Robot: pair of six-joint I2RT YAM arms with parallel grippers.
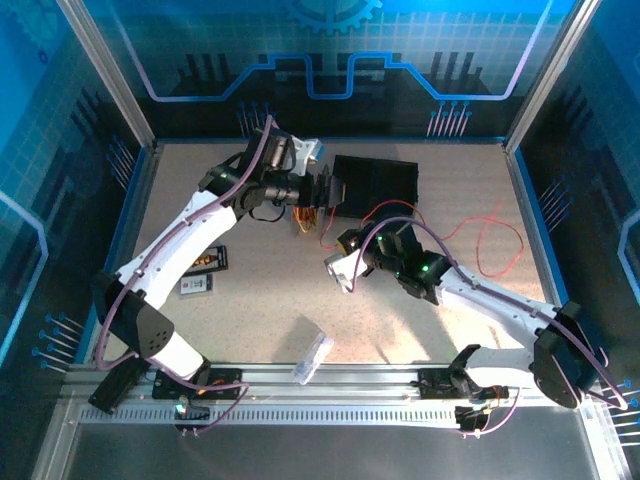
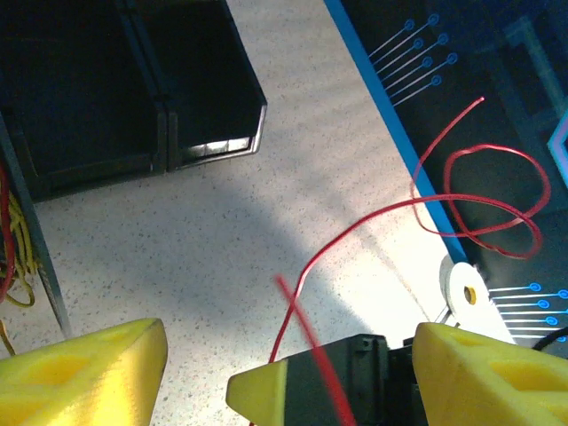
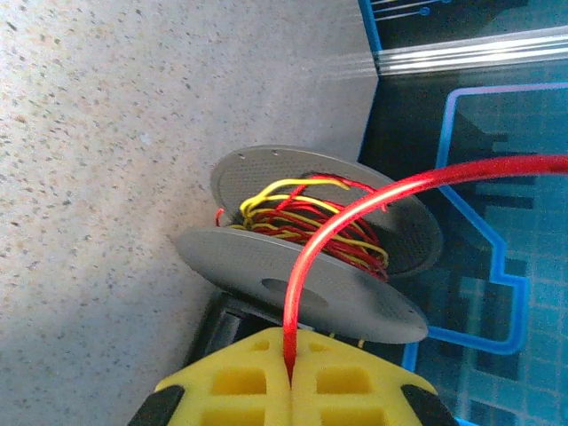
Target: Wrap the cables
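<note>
Pinching red cable (image 3: 289,324), right pincer (image 3: 291,380) half-cropped

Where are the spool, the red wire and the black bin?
spool (image 3: 293,288), right wrist view, near flange.
red wire (image 3: 461,172), right wrist view, arching stretch.
black bin (image 2: 200,80), left wrist view, dark inside.

Two arms are showing: left arm (image 1: 190,240), right arm (image 1: 490,300). One spool (image 3: 293,266) is carrying red and yellow cables (image 3: 306,217), strand count unclear. One red cable (image 1: 490,240) is trailing loose. Two black bins (image 2: 98,173) (image 2: 213,146) are sitting side by side. Two small packs (image 1: 211,260) (image 1: 196,285) and one clear piece (image 1: 312,357) are lying apart.
</note>
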